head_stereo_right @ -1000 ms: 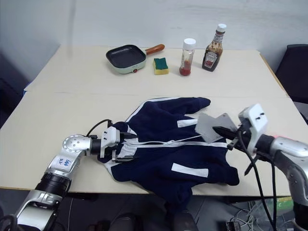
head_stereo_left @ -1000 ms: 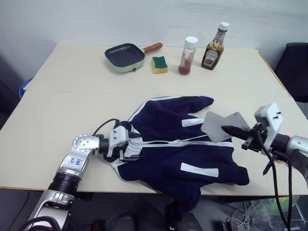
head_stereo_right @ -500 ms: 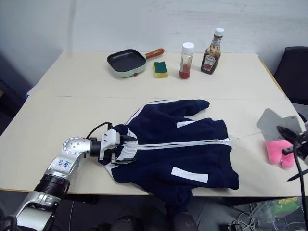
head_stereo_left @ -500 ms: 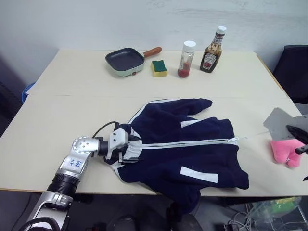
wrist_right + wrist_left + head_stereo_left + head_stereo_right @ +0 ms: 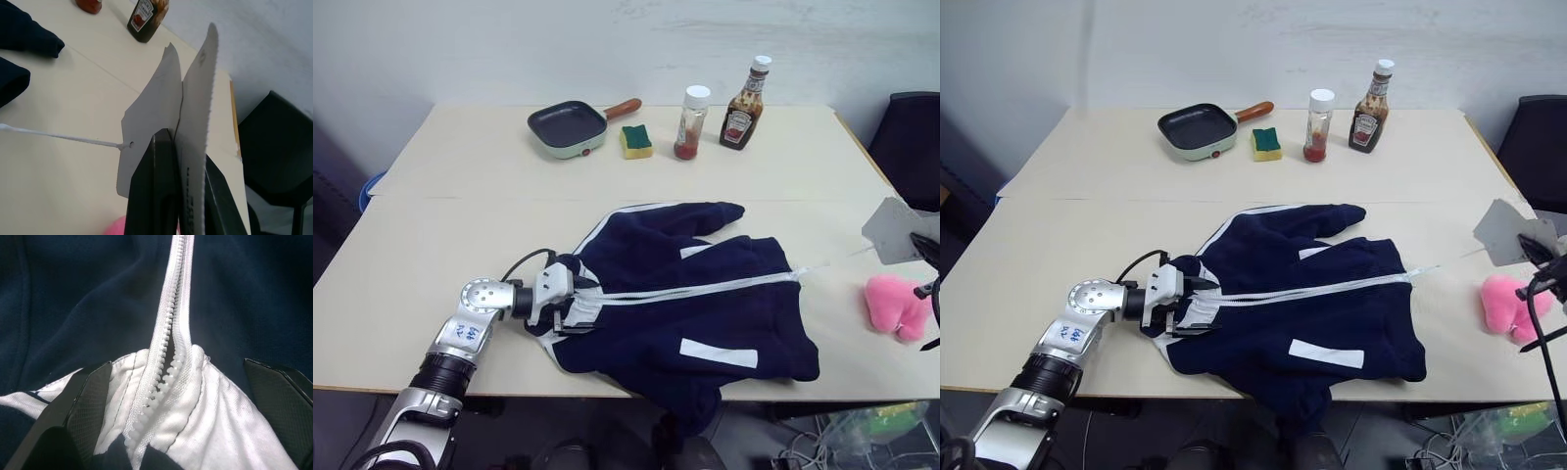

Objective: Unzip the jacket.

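The jacket (image 5: 690,299) lies spread on the near half of the table (image 5: 440,225), one sleeve hanging slightly over the front edge. At its collar end the left gripper (image 5: 570,303) sits with its two black fingers spread wide, one on each side of the white collar lining; the left wrist view shows that lining bunched between the fingers (image 5: 88,401), with the top of the white zipper (image 5: 168,352) slightly parted there and running away unzipped across the navy cloth. Whether the fingers press the lining or only flank it is hard to judge.

From the collar the zipper crosses the jacket toward the robot's right, and a thin white string (image 5: 63,138) leads on from its far end, off the fabric, to the white paper tag (image 5: 1501,231). The right gripper (image 5: 178,139) is clamped tight on that tag, held above the table, well to the right of the jacket. The right wrist view shows the string threaded through a small hole in the tag and the tag's two leaves pinched between the fingers, details the head views do not resolve. A pink plush toy (image 5: 898,304) lies on the table just below that gripper.

Further back stand a small frying pan (image 5: 570,124), a yellow-green sponge (image 5: 637,138), a clear jar with a white lid (image 5: 690,122) and a ketchup bottle (image 5: 746,102).
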